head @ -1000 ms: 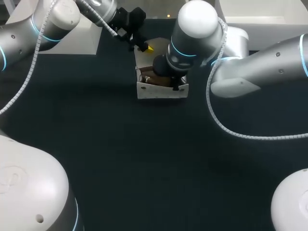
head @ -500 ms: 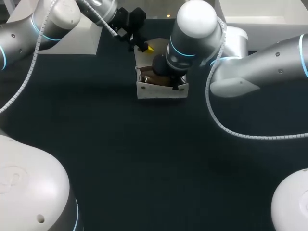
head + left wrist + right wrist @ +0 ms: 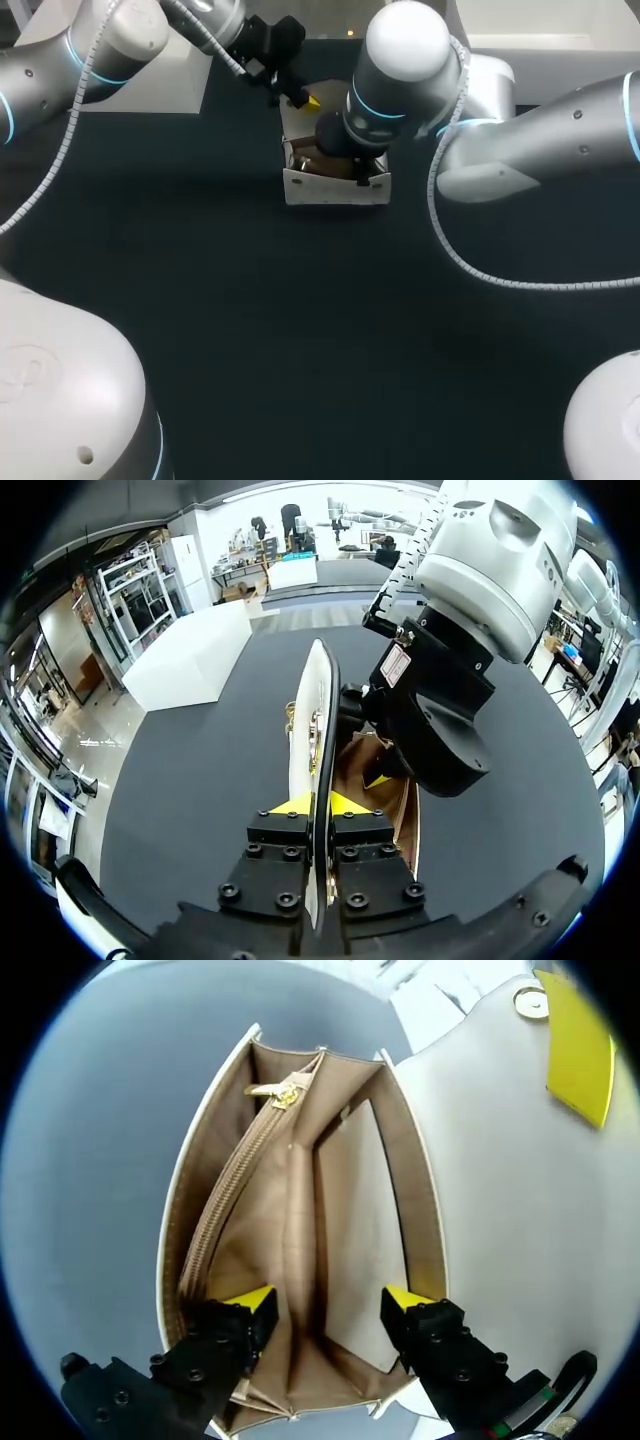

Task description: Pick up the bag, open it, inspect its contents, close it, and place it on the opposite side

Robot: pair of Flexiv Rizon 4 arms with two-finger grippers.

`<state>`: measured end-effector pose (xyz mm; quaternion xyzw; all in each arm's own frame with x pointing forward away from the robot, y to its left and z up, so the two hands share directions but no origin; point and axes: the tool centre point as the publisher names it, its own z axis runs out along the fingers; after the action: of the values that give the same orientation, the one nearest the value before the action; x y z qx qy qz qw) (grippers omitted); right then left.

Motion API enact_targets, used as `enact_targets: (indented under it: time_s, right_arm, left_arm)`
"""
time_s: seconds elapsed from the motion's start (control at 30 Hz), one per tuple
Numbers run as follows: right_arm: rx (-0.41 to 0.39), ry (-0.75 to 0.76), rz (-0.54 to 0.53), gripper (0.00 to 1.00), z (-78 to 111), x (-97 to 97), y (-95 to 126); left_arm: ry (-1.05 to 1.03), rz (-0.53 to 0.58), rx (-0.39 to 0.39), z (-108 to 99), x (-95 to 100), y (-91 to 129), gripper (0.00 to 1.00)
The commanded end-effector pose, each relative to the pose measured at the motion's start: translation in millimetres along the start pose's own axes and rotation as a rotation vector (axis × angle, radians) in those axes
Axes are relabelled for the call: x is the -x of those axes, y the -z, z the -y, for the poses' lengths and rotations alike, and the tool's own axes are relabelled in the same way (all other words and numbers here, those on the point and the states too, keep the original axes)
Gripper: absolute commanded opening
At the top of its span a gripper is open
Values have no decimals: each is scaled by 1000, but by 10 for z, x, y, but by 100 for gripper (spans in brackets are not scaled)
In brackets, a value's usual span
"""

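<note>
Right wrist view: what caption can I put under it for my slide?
Right gripper, fingers open, peeks into the open white bag while the left gripper holds its flap back.

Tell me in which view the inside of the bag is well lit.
Right wrist view: the inside of the bag and its zipper are evenly lit around the open right gripper. Head view: the right arm covers the opening; the rest is dark. Left wrist view: the flap in the left gripper is bright, the inside shaded.
</note>
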<state>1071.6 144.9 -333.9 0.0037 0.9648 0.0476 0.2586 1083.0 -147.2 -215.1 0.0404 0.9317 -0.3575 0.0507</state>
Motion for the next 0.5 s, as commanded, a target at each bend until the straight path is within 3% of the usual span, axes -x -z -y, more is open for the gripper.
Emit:
enact_targets:
  time_s: [0.03, 0.5]
  right_arm:
    - [-2, -1, 6, 100, -3, 1, 20]
    - [-2, -5, 19, 100, 0, 3, 30]
  left_arm:
    - [-1, -2, 1, 3, 6, -21, 0]
    - [-4, -2, 8, 8, 7, -41, 0]
